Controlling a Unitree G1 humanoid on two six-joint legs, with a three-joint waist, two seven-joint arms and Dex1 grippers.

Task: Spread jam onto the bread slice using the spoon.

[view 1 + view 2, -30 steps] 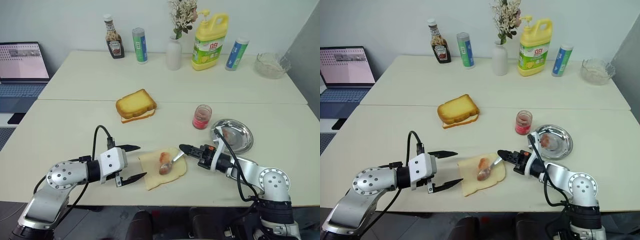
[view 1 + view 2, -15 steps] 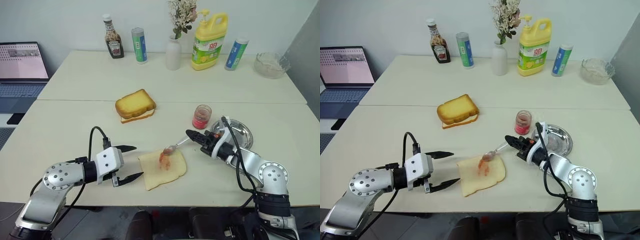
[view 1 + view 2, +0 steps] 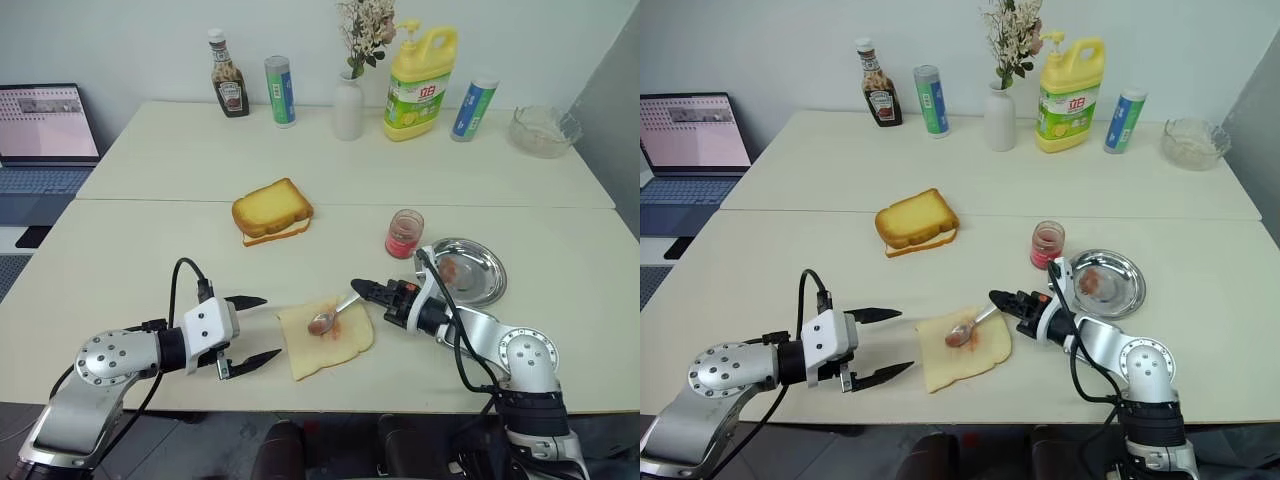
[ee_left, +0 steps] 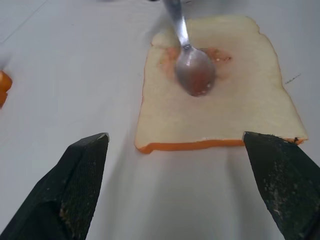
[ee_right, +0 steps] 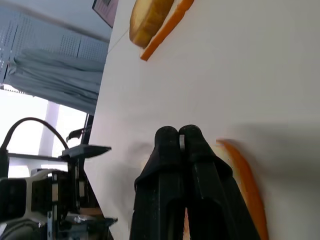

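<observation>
The right gripper (image 3: 362, 288) has its jaws pressed together on the handle of the spoon (image 3: 331, 314), whose bowl rests on the middle of the bread slice (image 3: 325, 338), just ahead of those jaws. The slice lies flat on the worktop (image 3: 140, 260) between the two grippers. The left gripper (image 3: 256, 328) hovers just beside the slice's near-left edge with its jaws spread wide and nothing between them; from its wrist the slice and spoon bowl sit straight ahead of the gap.

A reddish smear of jam (image 4: 172, 56) shows under and around the spoon bowl, covering only a small patch at the slice's centre; most of the pale surface is bare. So the spreading looks begun but far from finished: the smear needs drawing out toward the edges, and likely more jam fetched from the jar (image 3: 404, 233), which stands beyond the right jaws, next to the steel dish (image 3: 480, 270).
</observation>
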